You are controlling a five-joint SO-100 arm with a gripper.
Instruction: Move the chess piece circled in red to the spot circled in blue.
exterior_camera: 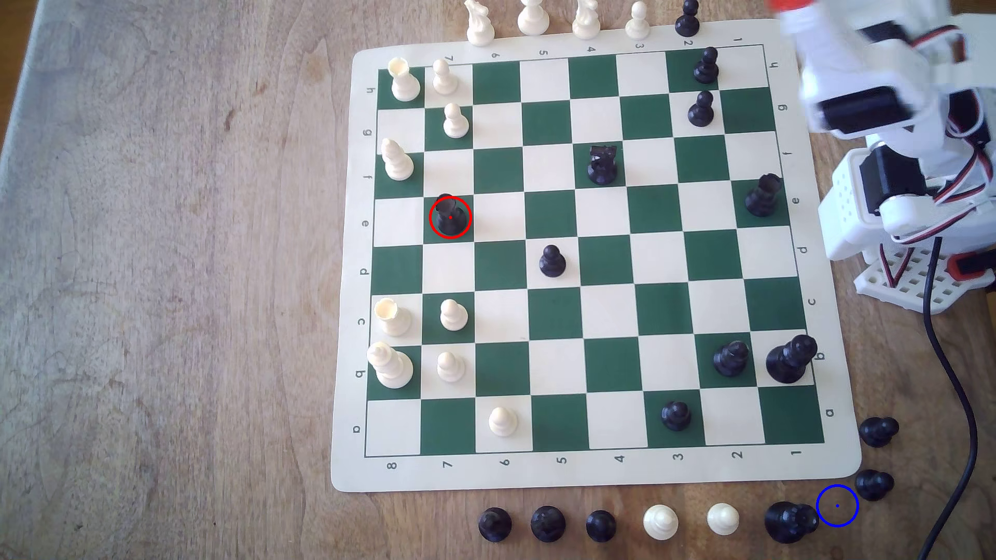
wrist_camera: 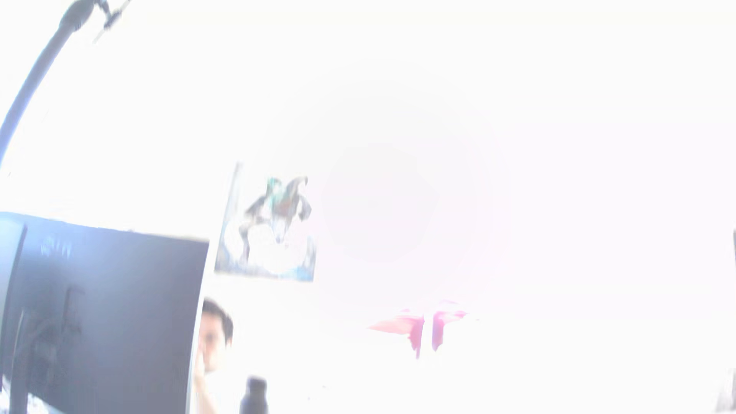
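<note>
The chess piece circled in red (exterior_camera: 450, 216) is a glossy black piece with a flared base. It stands upright on a green square in column 7, row e, at the exterior view's left side of the board (exterior_camera: 593, 474). The spot circled in blue (exterior_camera: 837, 505) is bare wood off the board's near right corner, between a large black piece (exterior_camera: 789, 521) and a black pawn (exterior_camera: 873, 483). My white arm (exterior_camera: 884, 107) is folded up at the exterior view's top right. Its blurred, orange-tipped gripper (exterior_camera: 788, 11) is at the top edge, far from both. I cannot make out its jaws.
Black and white pieces stand scattered over the board. Captured pieces line the wood along the near edge (exterior_camera: 601, 525) and the far edge (exterior_camera: 533, 19). A black cable (exterior_camera: 965, 409) runs down the right. The washed-out wrist view shows a monitor (wrist_camera: 103, 318), a person (wrist_camera: 215, 338) and a bottle (wrist_camera: 255, 394).
</note>
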